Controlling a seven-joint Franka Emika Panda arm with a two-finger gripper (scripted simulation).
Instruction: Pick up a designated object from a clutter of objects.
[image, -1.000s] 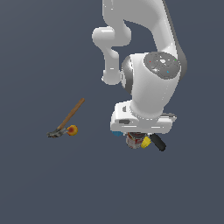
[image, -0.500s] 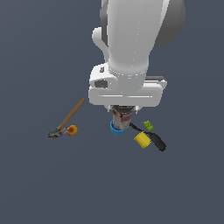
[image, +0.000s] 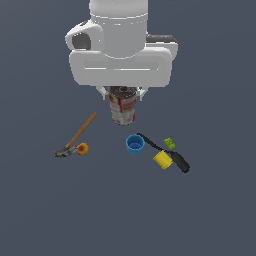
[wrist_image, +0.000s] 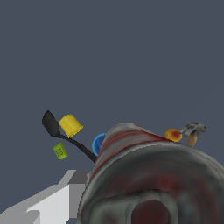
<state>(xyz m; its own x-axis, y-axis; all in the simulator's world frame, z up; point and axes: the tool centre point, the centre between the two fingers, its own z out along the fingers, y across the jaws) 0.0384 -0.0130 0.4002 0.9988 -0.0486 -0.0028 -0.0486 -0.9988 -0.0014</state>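
The designated object, a red and white tin can (image: 122, 107) with grey metal ends, hangs in the air below the white arm, upright. My gripper (image: 122, 93) is shut on the can's upper part; the fingers are mostly hidden behind the hand. In the wrist view the can (wrist_image: 148, 175) fills the near field with its grey end close to the camera. Beneath it the clutter stays on the floor: a blue cup (image: 135, 144), a yellow cup (image: 162, 160), a green block (image: 170, 143) and a black long-handled tool (image: 172, 156).
On the exterior view's left lie a wooden-handled hammer (image: 76, 136) and a small orange ball (image: 82, 148). The wrist view also shows the yellow cup (wrist_image: 71, 125), the black tool (wrist_image: 54, 125), the green block (wrist_image: 60, 151), the orange ball (wrist_image: 173, 135) and the hammer head (wrist_image: 193, 129).
The arm has swung toward the exterior view's left and risen. The can has come up off the floor with the gripper, leaving the cups, block and tool uncovered.
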